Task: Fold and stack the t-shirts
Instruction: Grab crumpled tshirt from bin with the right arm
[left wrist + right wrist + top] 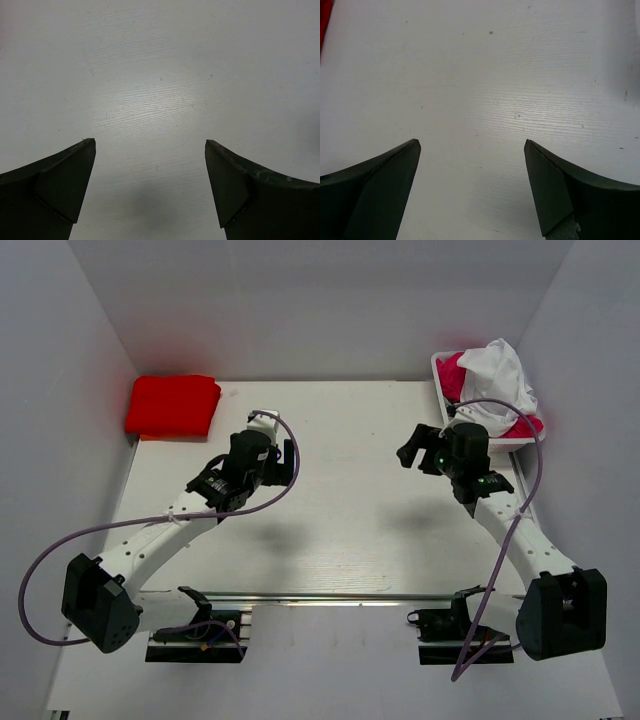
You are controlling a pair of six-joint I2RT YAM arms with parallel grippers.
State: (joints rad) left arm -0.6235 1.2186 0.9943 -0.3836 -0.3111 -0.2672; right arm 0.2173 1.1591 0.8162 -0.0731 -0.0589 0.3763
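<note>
A bright red t-shirt [172, 405] lies folded at the table's far left corner; a sliver of it shows in the right wrist view [323, 25]. A white t-shirt [500, 375] is heaped over magenta-pink t-shirts [454, 374] in the basket at the far right. My left gripper [290, 462] is open and empty above bare table, right of the red shirt; its wrist view [150, 142] shows only tabletop between the fingers. My right gripper [410, 450] is open and empty, left of the basket, also over bare tabletop [472, 142].
The white wire basket [438, 365] stands at the back right against the wall. White walls close in the table [350, 530] at the back and both sides. Purple cables loop off both arms.
</note>
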